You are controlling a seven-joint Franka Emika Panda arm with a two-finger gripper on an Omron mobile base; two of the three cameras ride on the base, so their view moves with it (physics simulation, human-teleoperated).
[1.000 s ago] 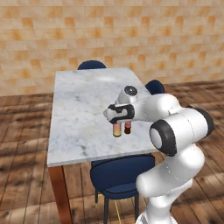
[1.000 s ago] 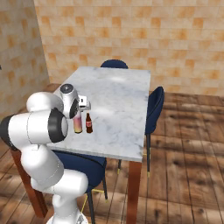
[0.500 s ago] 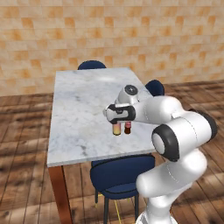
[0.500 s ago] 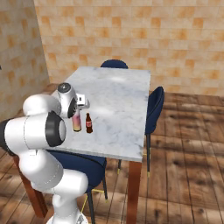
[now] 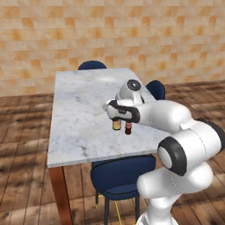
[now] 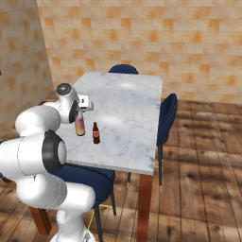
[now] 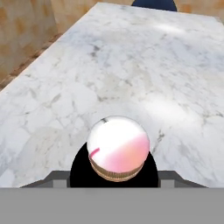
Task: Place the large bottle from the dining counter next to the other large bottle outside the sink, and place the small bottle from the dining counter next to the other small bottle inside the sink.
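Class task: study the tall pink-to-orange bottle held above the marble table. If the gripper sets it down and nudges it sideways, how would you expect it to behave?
The large bottle is upright, tall and narrow, so a high sideways nudge would probably tip it, perhaps into the small bottle beside it. Its round body would likely roll once down. The smooth wall looks rigid but possibly slippery in the gripper.

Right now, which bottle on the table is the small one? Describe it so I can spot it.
On the marble dining counter, near the edge closest to the robot, only the small bottle stands; the large one is held lifted in the gripper. The small bottle is dark brown, long-necked and red-labelled, shorter and thinner than the pink-orange large bottle beside it.
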